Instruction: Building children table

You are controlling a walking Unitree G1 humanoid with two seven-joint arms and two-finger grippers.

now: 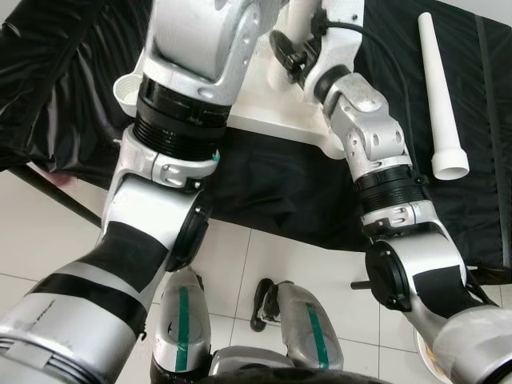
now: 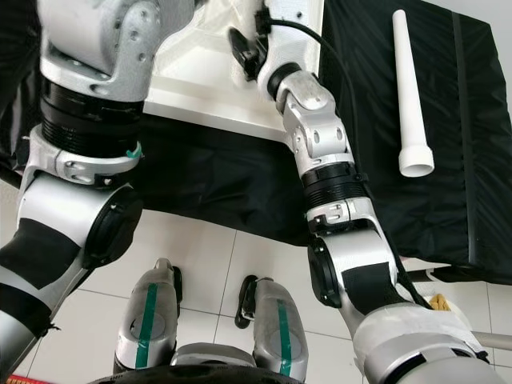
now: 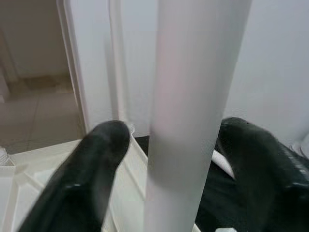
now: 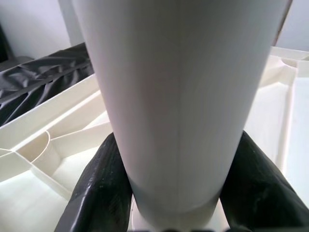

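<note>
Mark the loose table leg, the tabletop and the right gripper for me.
loose table leg (image 1: 442,100), left eye view, mid shaft.
tabletop (image 4: 38,183), right wrist view, ribbed underside.
right gripper (image 4: 178,193), right wrist view, between the fingers, clamped on a leg.

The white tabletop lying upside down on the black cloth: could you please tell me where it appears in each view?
Left eye view: white tabletop at top centre, between the arms.
Right eye view: top, left of centre.
Left wrist view: its underside behind the upright white leg.
Right wrist view: ribbed underside around the clamped leg in the right gripper.
Shared landmark: black cloth.
</note>
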